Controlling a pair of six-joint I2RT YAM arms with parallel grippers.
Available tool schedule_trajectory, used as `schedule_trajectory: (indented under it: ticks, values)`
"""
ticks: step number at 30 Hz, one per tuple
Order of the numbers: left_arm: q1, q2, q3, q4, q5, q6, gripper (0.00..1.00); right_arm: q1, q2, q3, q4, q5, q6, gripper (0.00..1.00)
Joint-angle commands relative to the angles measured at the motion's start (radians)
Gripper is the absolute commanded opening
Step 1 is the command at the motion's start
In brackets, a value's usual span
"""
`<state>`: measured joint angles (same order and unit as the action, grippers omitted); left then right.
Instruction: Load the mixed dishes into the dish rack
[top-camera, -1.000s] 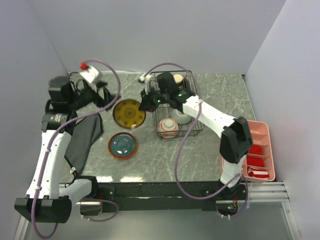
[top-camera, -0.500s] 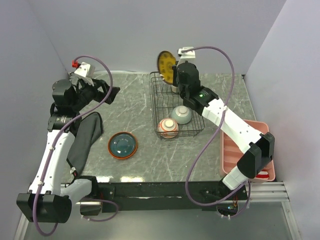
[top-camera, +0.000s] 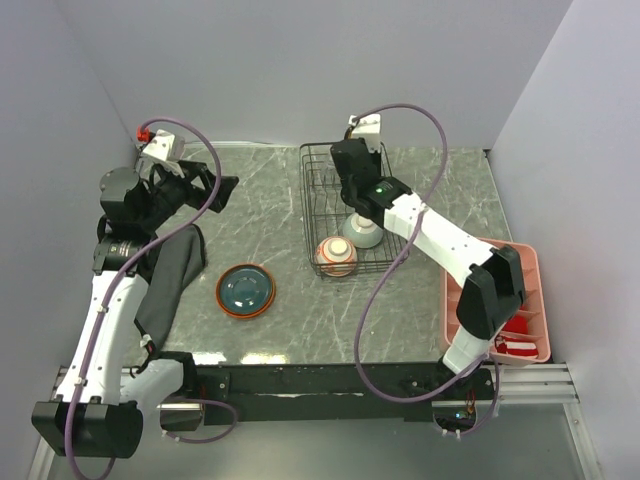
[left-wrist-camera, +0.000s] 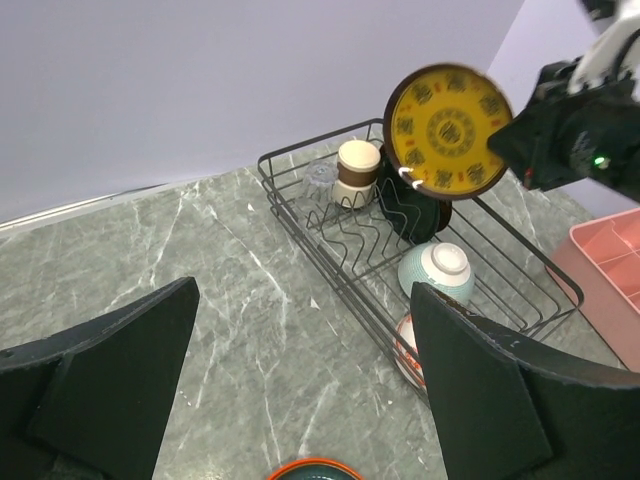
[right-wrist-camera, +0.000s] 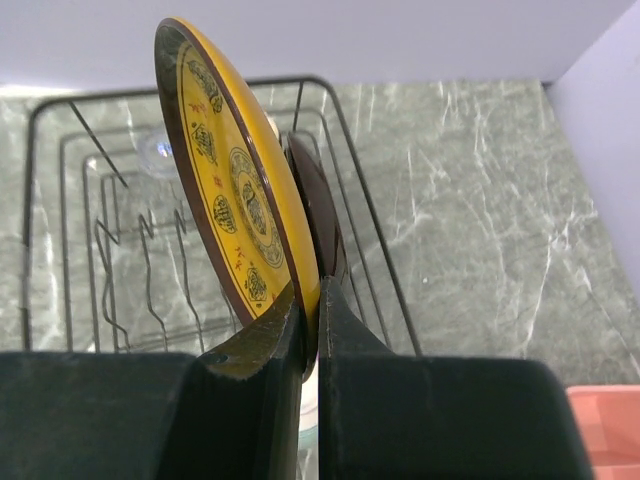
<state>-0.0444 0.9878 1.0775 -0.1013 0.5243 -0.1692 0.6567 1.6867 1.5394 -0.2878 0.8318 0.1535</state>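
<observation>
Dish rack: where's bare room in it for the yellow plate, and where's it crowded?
Free: the wavy slots along the dish rack's left side, between the tan cup at the far end and the red floral bowl near. Crowded: the right side, with a dark dish and the mint-green bowl. The marble between rack and teal plate is also bare.

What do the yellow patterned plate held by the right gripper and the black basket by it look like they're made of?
Yellow round plate with dark brown rim: probably glazed ceramic, though melamine can't be ruled out. It has a smooth glossy face with printed motifs and a thin, rigid edge.
Black rectangular dish rack: likely coated metal wire, going by the thin bent rods, the matte black finish and the open grid sides.
</observation>
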Motion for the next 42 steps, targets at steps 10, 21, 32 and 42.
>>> schedule_trajectory:
  ticks: [10, 21, 32, 42]
  values:
    - [0.02, -0.044, -0.022, 0.0, -0.004, 0.026, 0.93, -0.005, 0.097, 0.077, -0.062, 0.064, 0.093, 0.0]
    - [0.031, -0.063, -0.034, -0.061, 0.005, 0.088, 0.95, -0.014, 0.217, 0.156, -0.077, 0.139, 0.129, 0.0]
    - [0.032, -0.075, -0.048, -0.097, 0.005, 0.105, 0.96, -0.026, 0.287, 0.168, -0.133, 0.156, 0.181, 0.0]
    - [0.032, -0.048, -0.119, -0.15, 0.025, 0.137, 0.99, -0.025, 0.298, 0.154, -0.097, 0.017, 0.124, 0.34]
